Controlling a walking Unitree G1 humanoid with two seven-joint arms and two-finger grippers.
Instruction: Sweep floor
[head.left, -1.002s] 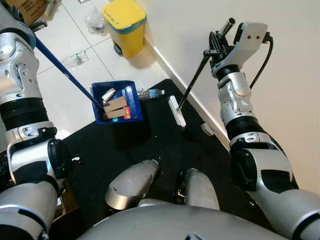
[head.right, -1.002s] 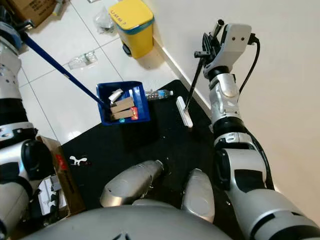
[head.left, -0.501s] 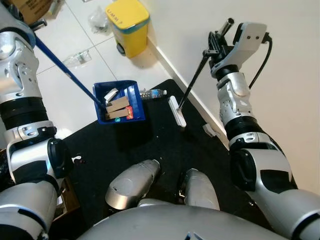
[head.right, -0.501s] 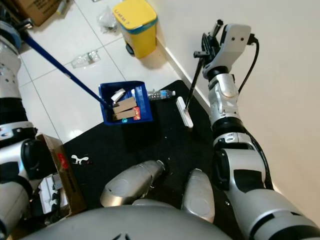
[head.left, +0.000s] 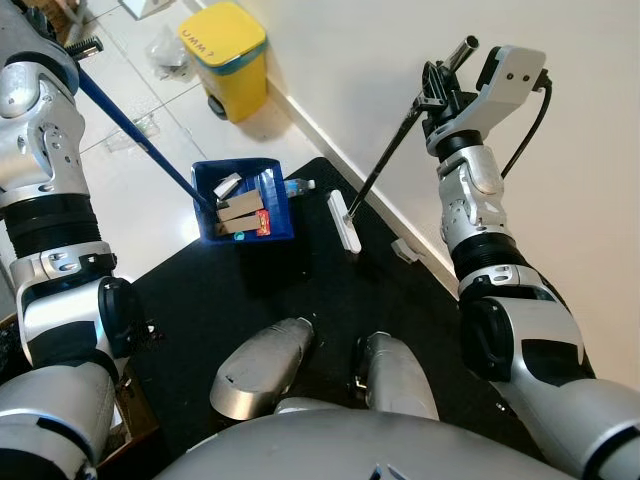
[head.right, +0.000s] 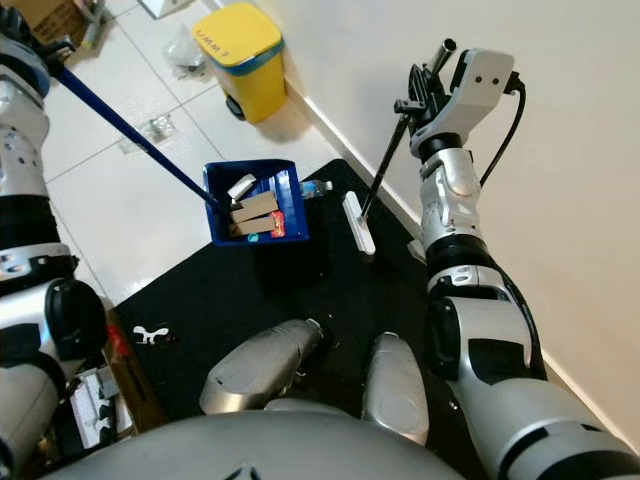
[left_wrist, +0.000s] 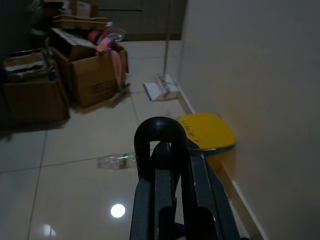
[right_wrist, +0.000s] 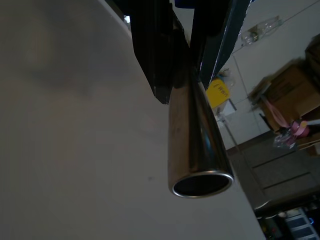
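In the left eye view, the right gripper (head.left: 437, 92) is raised near the white wall (head.left: 400, 60) and is closed around the metal broom handle (head.left: 385, 160). The handle slants down to a narrow white broom head (head.left: 346, 222), which rests on the black mat (head.left: 300, 290) just beside the baseboard. A blue dustpan (head.left: 245, 203) is seen on the mat's far edge, with pieces of cardboard and small litter lying in it. Its long blue handle (head.left: 130, 125) runs up toward the left arm at the upper left of the view. A clear plastic bottle (head.left: 299, 185) lies just beside the dustpan, and a yellow bin (head.left: 222, 55) stands against the wall farther off.

In the right eye view, the same layout is repeated; the left gripper (head.right: 35, 45) is met by the dustpan handle at the top corner, and a cardboard box (head.right: 130, 385) is seen beside the mat.

In the left wrist view, the left gripper's fingers (left_wrist: 162, 200) are seen closed on a looped black handle end (left_wrist: 160, 135). Beyond it, white tiled floor (left_wrist: 75, 190), cardboard boxes (left_wrist: 85, 75) and the yellow bin are shown.

In the right wrist view, the dark fingers (right_wrist: 155, 55) are clamped on the shiny tube, whose open end points toward the camera.
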